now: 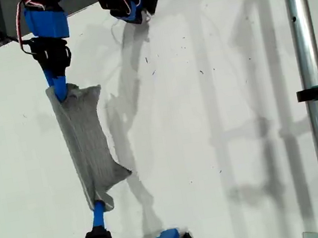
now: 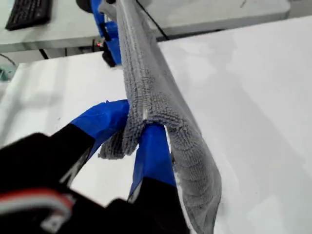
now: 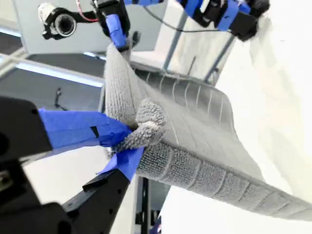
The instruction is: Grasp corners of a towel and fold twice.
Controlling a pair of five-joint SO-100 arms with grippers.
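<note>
The table is a broad white sheet. Above it the towel hangs stretched between my two grippers as a narrow grey strip, sagging in the middle on the side toward the exterior view's right, where its loose edge droops toward the surface.

I cannot match the arms in the exterior view to the wrist views with any certainty, since each wrist view shows much the same thing: cloth at the jaws and the other arm at the far end of the strip. One arm's gripper holds the strip's end nearer the exterior view's top, and the other's holds the end nearer its bottom.

My first gripper is clamped on a bunched towel end, the cloth pinched tight between its blue fingers. My second gripper is likewise closed on a wad of cloth at its tips.

My read: the towel hangs open from two corners, not yet folded. Laying it flat and both folds are left.
</note>
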